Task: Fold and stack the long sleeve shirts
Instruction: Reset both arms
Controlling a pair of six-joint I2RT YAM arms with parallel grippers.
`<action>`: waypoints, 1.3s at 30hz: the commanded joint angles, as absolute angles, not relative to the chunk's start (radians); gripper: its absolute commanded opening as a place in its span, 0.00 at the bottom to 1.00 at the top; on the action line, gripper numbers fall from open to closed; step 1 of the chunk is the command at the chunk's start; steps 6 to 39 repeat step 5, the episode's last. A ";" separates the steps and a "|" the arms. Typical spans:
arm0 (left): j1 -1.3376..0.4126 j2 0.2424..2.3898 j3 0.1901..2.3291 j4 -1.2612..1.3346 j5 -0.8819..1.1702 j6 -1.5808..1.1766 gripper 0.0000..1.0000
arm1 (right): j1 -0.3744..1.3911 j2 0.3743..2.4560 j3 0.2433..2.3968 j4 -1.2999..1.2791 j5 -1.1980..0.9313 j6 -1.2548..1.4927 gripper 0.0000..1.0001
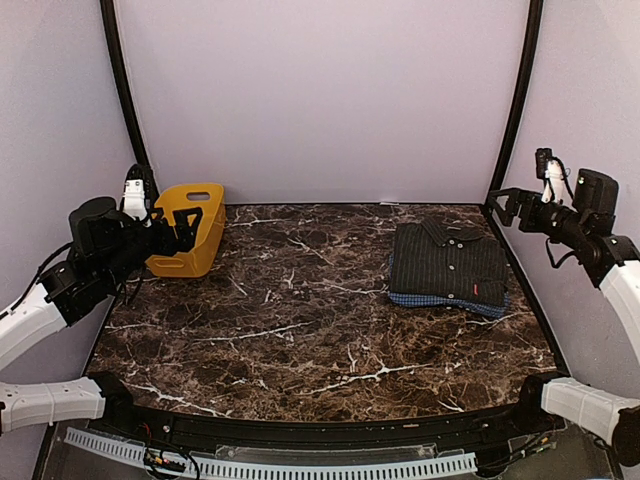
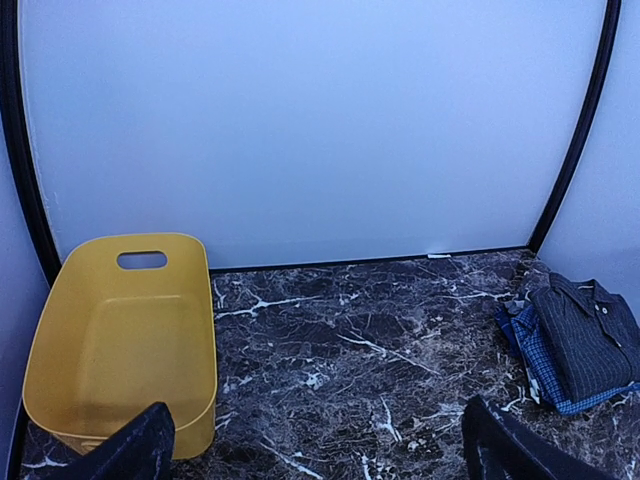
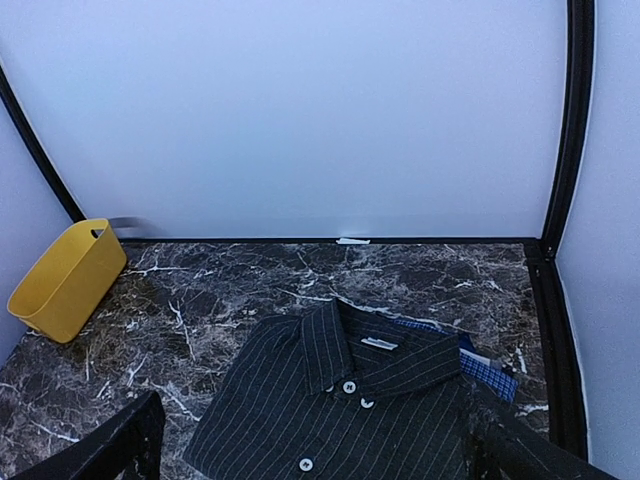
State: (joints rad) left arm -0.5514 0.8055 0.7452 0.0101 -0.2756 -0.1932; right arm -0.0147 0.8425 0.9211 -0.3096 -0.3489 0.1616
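Observation:
The black pinstriped shirt (image 1: 448, 262) lies folded at the table's right, on top of the folded blue checked shirt (image 1: 445, 300), whose edge shows along the front. Both also show in the right wrist view, the black shirt (image 3: 340, 410) over the blue shirt (image 3: 485, 370), and in the left wrist view, black (image 2: 585, 335) over blue (image 2: 535, 355). My left gripper (image 1: 185, 228) is open and empty, raised at the far left next to the basket. My right gripper (image 1: 512, 205) is open and empty, raised at the far right, in front of the stack.
A yellow plastic basket (image 1: 190, 228) stands empty at the back left; it also shows in the left wrist view (image 2: 120, 340) and the right wrist view (image 3: 65, 280). Pale walls with black frame posts (image 1: 515, 100) close in the dark marble table (image 1: 300, 320).

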 commanded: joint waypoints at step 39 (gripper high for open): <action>-0.543 0.803 0.736 0.034 -0.273 -0.183 0.99 | -0.009 0.847 0.919 -0.285 -0.369 0.140 0.99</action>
